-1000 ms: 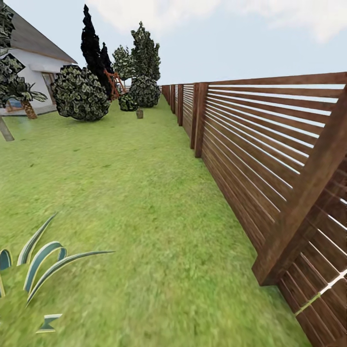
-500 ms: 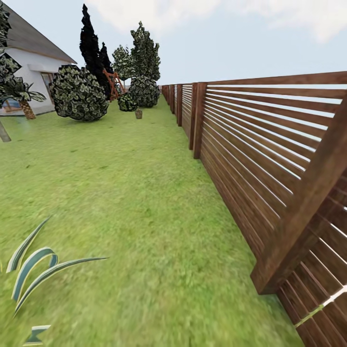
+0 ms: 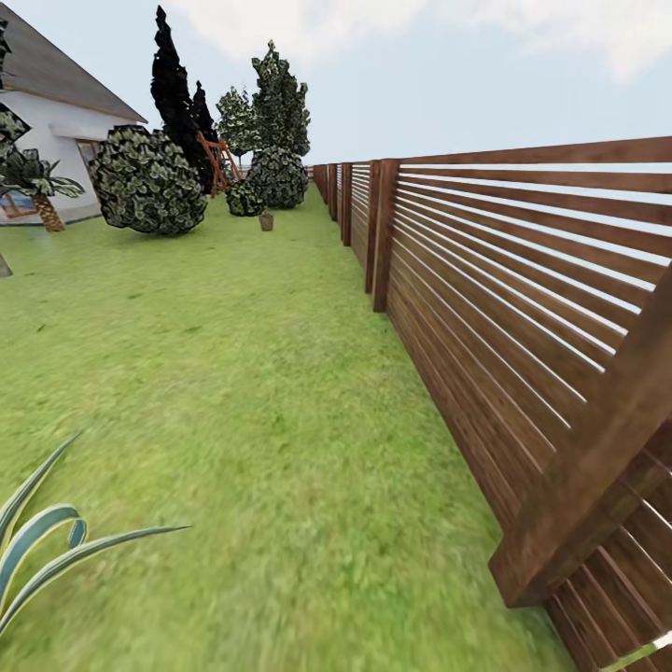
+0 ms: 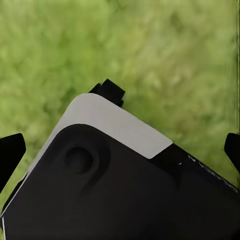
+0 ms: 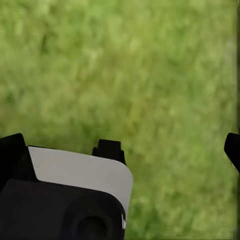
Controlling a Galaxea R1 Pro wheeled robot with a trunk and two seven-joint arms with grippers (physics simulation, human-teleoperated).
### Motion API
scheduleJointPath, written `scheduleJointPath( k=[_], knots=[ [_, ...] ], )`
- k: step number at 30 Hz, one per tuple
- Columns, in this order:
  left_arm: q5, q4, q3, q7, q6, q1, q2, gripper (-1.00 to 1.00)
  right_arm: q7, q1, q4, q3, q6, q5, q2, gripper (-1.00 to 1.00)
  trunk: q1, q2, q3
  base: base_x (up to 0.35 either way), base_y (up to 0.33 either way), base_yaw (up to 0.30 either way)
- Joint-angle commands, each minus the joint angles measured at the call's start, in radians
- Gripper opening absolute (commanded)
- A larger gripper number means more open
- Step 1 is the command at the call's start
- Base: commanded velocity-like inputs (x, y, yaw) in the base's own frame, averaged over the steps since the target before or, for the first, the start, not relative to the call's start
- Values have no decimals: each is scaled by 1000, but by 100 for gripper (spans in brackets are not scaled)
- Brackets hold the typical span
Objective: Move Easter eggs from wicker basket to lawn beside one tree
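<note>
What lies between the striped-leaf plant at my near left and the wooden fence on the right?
In the head view, just lawn: short green grass runs from the striped-leaf plant across to the wooden fence, with nothing standing on that stretch.

Garden scene under a pale blue, partly clouded sky (image 3: pixel 448 65) in even daylight. A brown slatted wooden fence (image 3: pixel 523 308) runs from 4 o'clock back toward 12 o'clock, its posts leaning in perspective. Short green grass (image 3: pixel 243 392) covers the ground. At 10 o'clock stands a white house (image 3: pixel 47 121) with a grey roof, beside a round, pale-spotted bush (image 3: pixel 147 182). A tall black tree (image 3: pixel 173 84) and further spotted trees (image 3: pixel 278 103) close the far end. Striped blade-like leaves (image 3: pixel 47 551) enter at 8 o'clock.
</note>
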Motion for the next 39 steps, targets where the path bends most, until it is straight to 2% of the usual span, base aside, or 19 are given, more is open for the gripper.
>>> scheduleJointPath(
  k=[1, 28, 39],
  knots=[
    [-6, 1, 8, 4, 1, -1, 0, 100, -2, -1, 3, 2, -5, 7, 0, 100, 1, 0, -1, 313, -75, 0],
    [-4, 1, 8, 4, 1, -1, 3, 100, -2, -1, 4, 2, -5, 6, 0, 100, 1, 0, -1, 313, -46, 0],
    [-4, 1, 8, 4, 1, -1, 3, 100, -2, -1, 3, 2, -6, 7, 0, 100, 1, 0, -11, 316, 0, 0]
  ],
)
